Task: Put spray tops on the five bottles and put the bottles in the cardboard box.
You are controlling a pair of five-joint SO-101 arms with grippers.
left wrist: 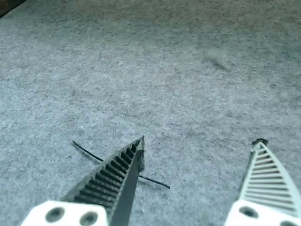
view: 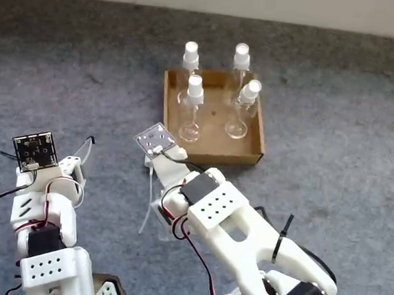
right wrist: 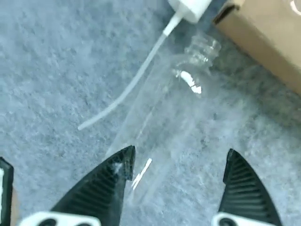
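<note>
Four capped bottles (view: 192,112) stand in the cardboard box (view: 210,155); right pincer (right wrist: 179,151), released, straddles the fifth bottle (right wrist: 160,113), uncapped beside its spray top (right wrist: 190,7), seemingly ready to grasp; left pincer (left wrist: 200,140) hangs released.

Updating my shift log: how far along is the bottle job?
Done: four capped bottles stand in or at the cardboard box. In hand: the open right gripper is over the fifth bottle, lying uncapped on the carpet beside its loose spray top. Left: cap it and box it.
</note>
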